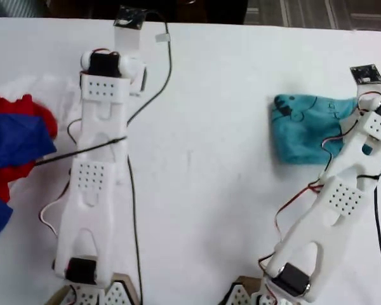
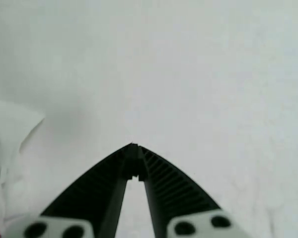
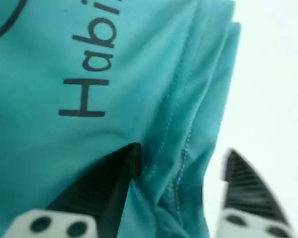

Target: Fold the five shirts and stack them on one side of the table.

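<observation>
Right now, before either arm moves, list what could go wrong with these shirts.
1. The right pincer is open astride the teal shirt's layered edge. Closing there may catch only some layers and pull the fold apart.
2. A black cable reaches to the heaped red and blue shirts. Cloth dragged out of that heap could snag on it.
</observation>
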### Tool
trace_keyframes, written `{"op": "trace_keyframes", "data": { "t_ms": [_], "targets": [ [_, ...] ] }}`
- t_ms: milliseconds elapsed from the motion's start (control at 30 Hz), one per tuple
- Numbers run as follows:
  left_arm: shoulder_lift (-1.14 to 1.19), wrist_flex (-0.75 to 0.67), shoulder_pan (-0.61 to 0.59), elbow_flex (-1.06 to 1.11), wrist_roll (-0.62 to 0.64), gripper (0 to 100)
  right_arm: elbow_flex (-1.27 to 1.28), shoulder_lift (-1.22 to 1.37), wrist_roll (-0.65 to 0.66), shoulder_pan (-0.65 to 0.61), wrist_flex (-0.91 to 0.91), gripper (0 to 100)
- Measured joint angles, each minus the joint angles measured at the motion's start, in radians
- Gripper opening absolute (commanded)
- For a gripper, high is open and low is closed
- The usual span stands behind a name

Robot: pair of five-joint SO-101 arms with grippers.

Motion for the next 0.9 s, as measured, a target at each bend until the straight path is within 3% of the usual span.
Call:
{"op": "trace_keyframes", "data": {
  "t_ms": [133,200,367,433,533,900],
  "targets": [
    [-0.003,0.002,0.0,0.0,0.0,3,0.0,-0.084,-0.006,0.008,0.006,39.9],
    [-0.02,0.002,0.0,0.0,0.0,3,0.0,-0.127,-0.051,0.009,0.018,35.2],
    [-0.075,0.002,-0.002,0.0,0.0,3,0.0,-0.18,-0.104,-0.002,0.086,0.2],
    [-0.084,0.002,-0.002,0.0,0.0,3,0.0,-0.178,-0.104,-0.009,0.094,6.6],
    [-0.089,0.002,-0.012,0.0,-0.003,3,-0.006,-0.155,-0.104,-0.011,0.103,1.4],
    [-0.089,0.002,-0.081,0.0,0.0,3,-0.015,-0.058,-0.104,-0.009,0.169,1.9]
  ]
}}
